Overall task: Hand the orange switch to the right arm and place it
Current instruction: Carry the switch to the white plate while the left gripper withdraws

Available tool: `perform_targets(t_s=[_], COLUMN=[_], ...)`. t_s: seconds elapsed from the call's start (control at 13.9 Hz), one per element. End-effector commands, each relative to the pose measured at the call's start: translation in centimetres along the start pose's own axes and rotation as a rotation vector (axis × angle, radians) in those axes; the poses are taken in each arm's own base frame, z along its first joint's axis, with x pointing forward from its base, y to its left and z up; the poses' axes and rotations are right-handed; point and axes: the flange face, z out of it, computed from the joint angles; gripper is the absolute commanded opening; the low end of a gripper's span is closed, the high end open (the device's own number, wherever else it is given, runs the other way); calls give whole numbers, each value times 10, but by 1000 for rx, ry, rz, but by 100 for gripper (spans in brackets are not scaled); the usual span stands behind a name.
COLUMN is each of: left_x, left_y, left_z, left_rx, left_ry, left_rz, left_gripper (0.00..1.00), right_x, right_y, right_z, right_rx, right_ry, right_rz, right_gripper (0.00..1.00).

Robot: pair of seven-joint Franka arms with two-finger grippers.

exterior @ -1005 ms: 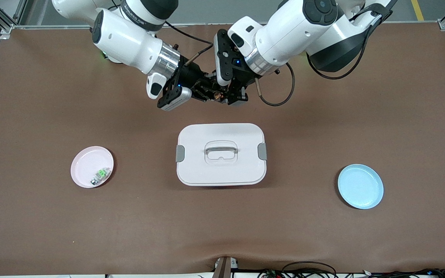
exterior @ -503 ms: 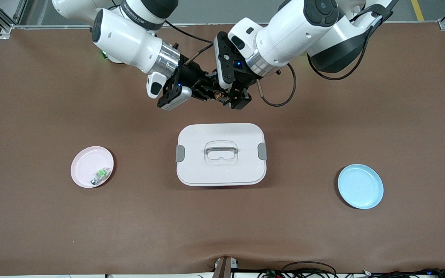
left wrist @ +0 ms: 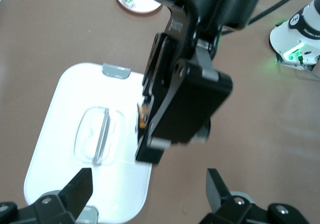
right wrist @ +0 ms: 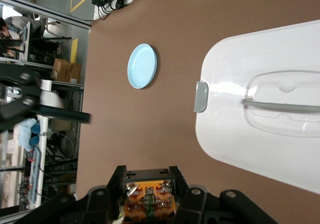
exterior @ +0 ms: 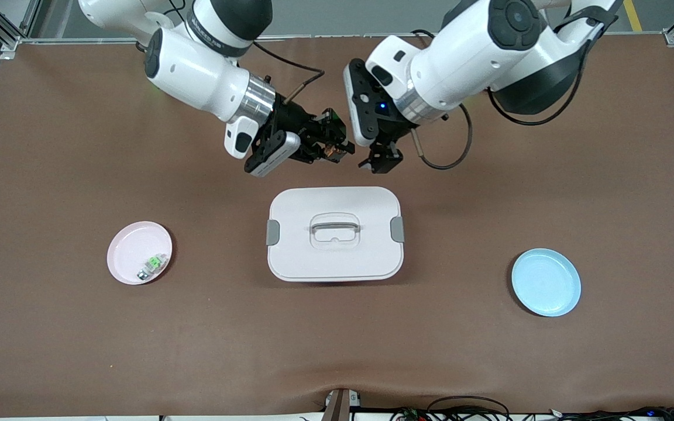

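Observation:
The orange switch [exterior: 332, 151] is a small orange part with circuitry showing, pinched in my right gripper [exterior: 334, 149]. That gripper hangs over the brown mat just off the white box's edge on the robots' side. In the right wrist view the orange switch [right wrist: 149, 200] sits between the shut fingers [right wrist: 116, 184] of the right gripper [right wrist: 149, 185]. My left gripper [exterior: 381, 162] hangs beside it, apart from the switch, open and empty. The left wrist view shows the left gripper [left wrist: 147, 191] with its fingers spread wide, and the orange switch [left wrist: 142, 117] held in front of it.
A white lidded box [exterior: 372, 257] with a handle stands mid-table under both hands. A pink plate [exterior: 129, 245] holding a small green-and-clear part [exterior: 152, 264] lies toward the right arm's end. A blue plate [exterior: 546, 282] lies toward the left arm's end.
My left gripper has opened, let go of the orange switch and drawn away toward its own end of the table. The right gripper keeps the switch and has shifted slightly.

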Motion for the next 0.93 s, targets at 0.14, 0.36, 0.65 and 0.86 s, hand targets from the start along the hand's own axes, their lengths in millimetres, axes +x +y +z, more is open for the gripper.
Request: perform_targets(t_s=[0.14, 0.36, 0.65, 0.86], left_x=[-20, -36, -61, -78], left_y=[-8, -21, -46, -64], left_z=[-19, -25, -37, -43], left_rx=[8, 2, 16, 28], left_ry=[-50, -71, -69, -68], left_rz=[-59, -125, -207, -266], left_gripper=[100, 100, 100, 100], right_x=[20, 24, 47, 57], right_y=[43, 78, 159, 212], right_z=[-12, -27, -74, -109], right_rx=[-129, -216, -284, -373], right_ry=[-87, -216, -338, -435], right_rz=[-181, -302, -582, -725], right_gripper=[0, 0, 0, 0])
